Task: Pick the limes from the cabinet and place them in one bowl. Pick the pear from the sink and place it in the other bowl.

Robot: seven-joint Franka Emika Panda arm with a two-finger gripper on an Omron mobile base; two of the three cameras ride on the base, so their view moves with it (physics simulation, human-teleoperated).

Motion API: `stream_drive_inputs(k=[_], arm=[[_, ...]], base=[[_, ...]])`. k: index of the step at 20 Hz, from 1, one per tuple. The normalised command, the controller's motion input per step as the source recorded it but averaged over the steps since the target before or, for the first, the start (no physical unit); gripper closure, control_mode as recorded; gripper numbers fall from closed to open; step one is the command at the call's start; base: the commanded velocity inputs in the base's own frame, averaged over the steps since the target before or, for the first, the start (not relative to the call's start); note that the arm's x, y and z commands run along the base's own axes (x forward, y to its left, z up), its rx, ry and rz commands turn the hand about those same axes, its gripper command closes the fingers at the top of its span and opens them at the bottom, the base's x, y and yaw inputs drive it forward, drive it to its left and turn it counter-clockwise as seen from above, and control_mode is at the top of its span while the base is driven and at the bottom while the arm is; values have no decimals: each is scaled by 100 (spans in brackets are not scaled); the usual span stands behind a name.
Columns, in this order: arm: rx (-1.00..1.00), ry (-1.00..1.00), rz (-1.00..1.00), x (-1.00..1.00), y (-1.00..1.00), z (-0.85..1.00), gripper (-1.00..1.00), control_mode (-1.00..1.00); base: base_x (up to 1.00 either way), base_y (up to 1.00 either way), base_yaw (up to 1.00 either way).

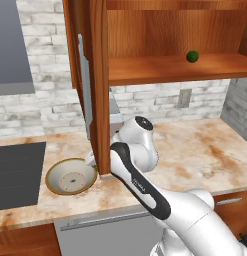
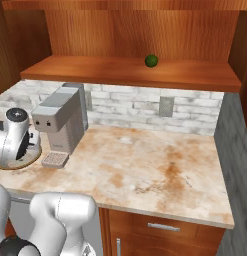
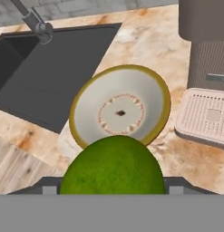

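Left base view: cream bowl (image 1: 71, 176) sits on the counter (image 1: 205, 150) beside the dark sink (image 1: 17, 172), nothing in it; its right rim is partly behind the open cabinet door (image 1: 99, 85). The arm bends down behind that door, so the door stands between camera and hand. One lime (image 1: 192, 56) rests on the cabinet shelf (image 1: 160, 70), toward the right. Right base view: the same lime (image 2: 151, 61) lies alone on the shelf (image 2: 95, 67); below it a grey coffee machine (image 2: 62, 120) stands on the counter (image 2: 155, 170) against the brick wall, its drip tray in front. Just left of the machine the arm's white wrist covers most of the bowl (image 2: 22, 159), of which a sliver of rim shows. Hand view: a second lime (image 3: 112, 166) sits large at the bottom, held between the fingers of the gripper (image 3: 112, 188), above the bowl (image 3: 120, 111), near its closer rim. The bowl's speckled inside is bare. Sink (image 3: 45, 77) and tap (image 3: 34, 22) lie to one side of the bowl, the machine's drip tray (image 3: 206, 118) to the other.
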Motion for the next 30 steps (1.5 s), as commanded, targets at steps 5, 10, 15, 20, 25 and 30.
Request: stream_drive_inputs(k=[5, 10, 15, 20, 25, 30], arm=[[0, 0, 0, 12, 15, -43, 100, -100], [-6, 1, 0, 4, 26, -6, 100, -100], [-6, 1, 0, 14, 21, -9, 100, -100], [-2, 0, 0, 21, 6, -16, 100, -100], [-1, 0, 0, 24, 7, -19, 100, -100], [-1, 0, 0, 24, 17, -16, 100, -100]], base=[[0, 0, 0], [0, 0, 0], [0, 0, 0], [0, 0, 0], [0, 0, 0], [0, 0, 0]])
